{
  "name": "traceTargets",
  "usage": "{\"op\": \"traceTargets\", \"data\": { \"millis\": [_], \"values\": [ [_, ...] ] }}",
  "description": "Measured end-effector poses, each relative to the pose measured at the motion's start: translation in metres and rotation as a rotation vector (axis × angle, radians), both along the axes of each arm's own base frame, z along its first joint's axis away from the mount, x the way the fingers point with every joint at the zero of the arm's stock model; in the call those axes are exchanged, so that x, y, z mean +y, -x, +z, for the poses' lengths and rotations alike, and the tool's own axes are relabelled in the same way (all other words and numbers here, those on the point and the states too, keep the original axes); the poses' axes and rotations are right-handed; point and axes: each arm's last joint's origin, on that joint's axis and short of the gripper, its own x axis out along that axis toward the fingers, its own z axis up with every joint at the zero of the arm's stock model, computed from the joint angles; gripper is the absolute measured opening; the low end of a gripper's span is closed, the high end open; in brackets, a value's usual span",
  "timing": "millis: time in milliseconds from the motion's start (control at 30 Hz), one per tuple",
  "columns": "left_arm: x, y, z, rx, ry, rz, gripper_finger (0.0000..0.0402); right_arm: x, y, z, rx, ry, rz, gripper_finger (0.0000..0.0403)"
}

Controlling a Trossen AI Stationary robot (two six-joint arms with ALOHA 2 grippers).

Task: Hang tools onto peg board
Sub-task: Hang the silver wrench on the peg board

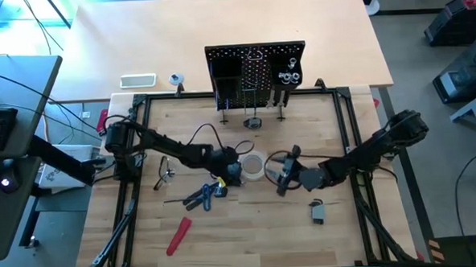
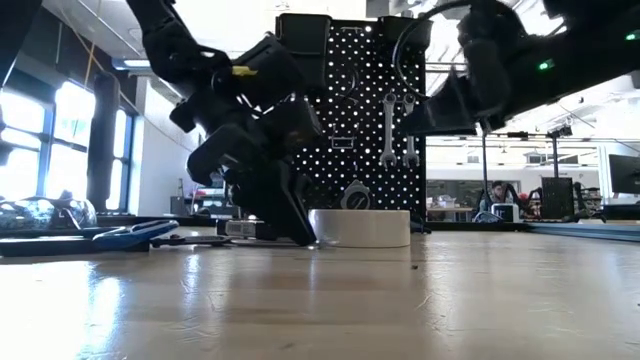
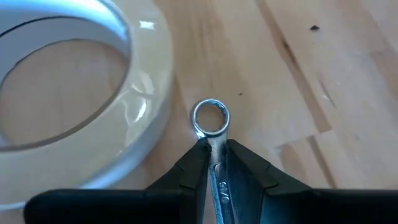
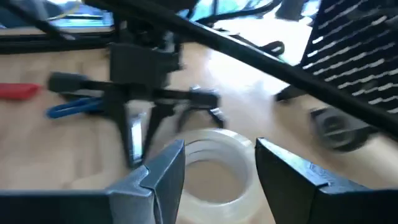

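A white tape roll lies flat at the table's middle. Just left of it, my left gripper is shut on a small silver wrench and slants down to the wood. My right gripper stands open just right of the roll, fingers pointing at it and apart from it. The black peg board stands upright at the far edge with two wrenches hanging on it. Blue-handled pliers, a red-handled tool and a small grey tape measure lie on the table. My left gripper pinches the wrench's shank between its two fingers, right behind the ring end. The fingers run along the shank and slant down from the table's left. The ring end sticks out past the fingertips, beside the roll; whether it touches the wood I cannot tell.
A pair of clear glasses lies on the near side of my left arm. A black frame borders the wooden work area. Bare wood lies along the near edge, between the red tool and the tape measure. A white object sits on the far table.
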Motion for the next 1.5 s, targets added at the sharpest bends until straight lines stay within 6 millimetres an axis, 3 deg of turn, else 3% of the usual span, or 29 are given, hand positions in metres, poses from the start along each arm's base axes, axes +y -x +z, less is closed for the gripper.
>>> {"op": "traceTargets", "data": {
  "millis": [133, 300, 667, 1100, 1500],
  "values": [
    [-0.004, -0.002, 0.002, -0.012, -0.007, -0.019, 0.0048, 0.008, 0.001, -0.008, 0.016, -0.102, 0.061, 0.0188],
    [-0.006, -0.003, 0.002, -0.020, -0.008, -0.020, 0.0048, 0.016, -0.007, -0.034, 0.064, -0.204, 0.117, 0.0188],
    [-0.016, -0.026, -0.013, -0.020, 0.004, -0.050, 0.0048, 0.034, -0.068, -0.064, 0.139, -0.145, 0.157, 0.0188],
    [-0.014, -0.026, -0.013, -0.022, -0.006, -0.048, 0.0048, 0.043, -0.056, -0.065, 0.164, -0.175, 0.146, 0.0114],
    [-0.014, -0.027, -0.013, -0.032, -0.008, -0.048, 0.0048, 0.041, -0.055, -0.068, 0.214, -0.177, 0.158, 0.0098]
  ]
}}
